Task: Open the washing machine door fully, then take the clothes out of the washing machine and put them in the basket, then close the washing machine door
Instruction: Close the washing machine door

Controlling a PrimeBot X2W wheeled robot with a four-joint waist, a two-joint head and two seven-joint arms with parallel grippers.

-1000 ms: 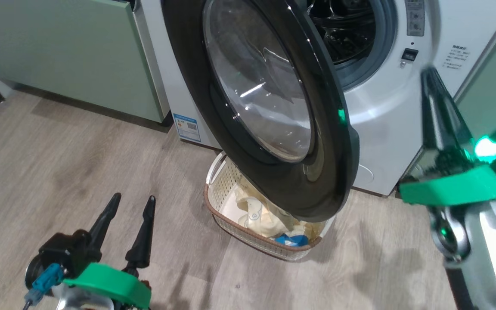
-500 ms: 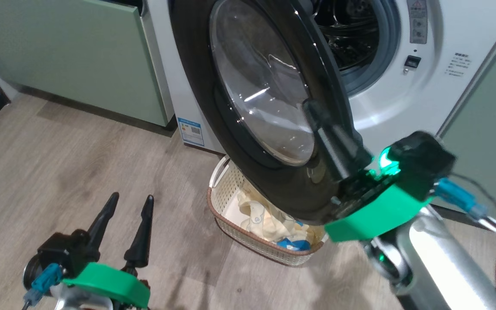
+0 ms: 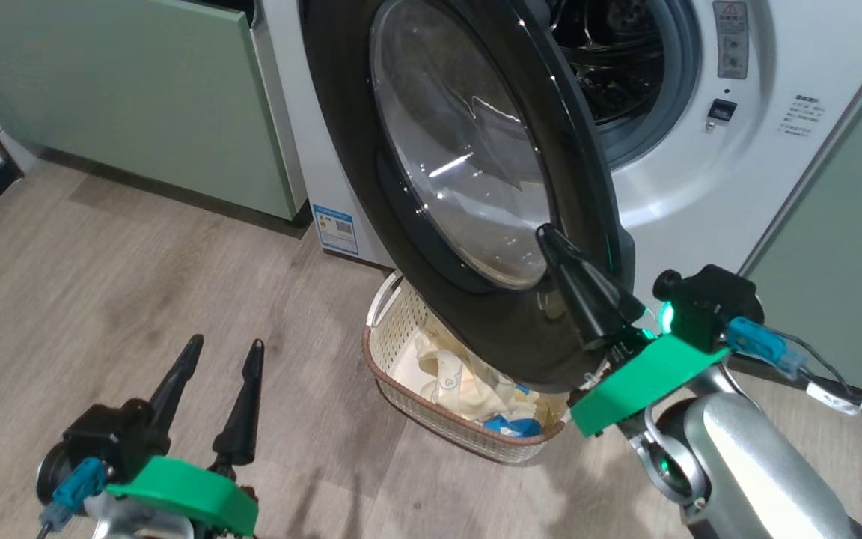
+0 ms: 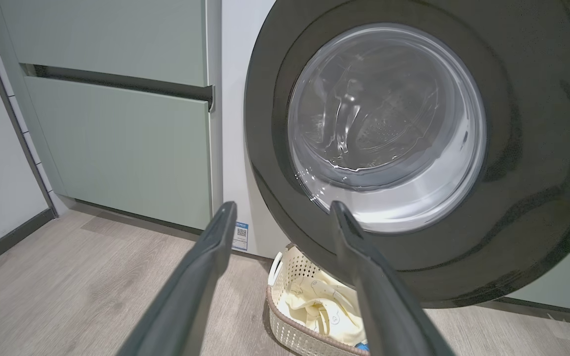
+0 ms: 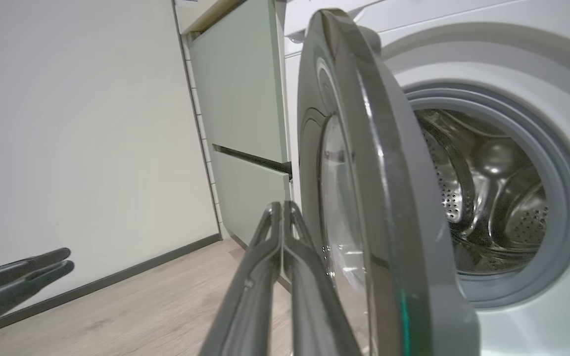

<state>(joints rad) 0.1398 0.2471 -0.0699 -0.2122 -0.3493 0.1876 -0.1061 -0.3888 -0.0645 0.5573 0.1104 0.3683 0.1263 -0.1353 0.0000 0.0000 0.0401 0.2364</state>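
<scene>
Black-rimmed round glass door [image 3: 468, 180] of the white front-loading washing machine [image 3: 685, 180] stands half open over the cream perforated basket [image 3: 390, 333] holding the pale yellow clothes [image 3: 461, 374]. My right hand [image 3: 547, 233], clenched empty, sits just beside the door's outer face; I judge a steady flat push near the free edge best. My left hand [image 3: 225, 346] hangs released, apart.

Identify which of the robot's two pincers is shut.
The right pincer, beside the washing machine door: its fingers press together, whereas the left pincer stands spread apart.
</scene>
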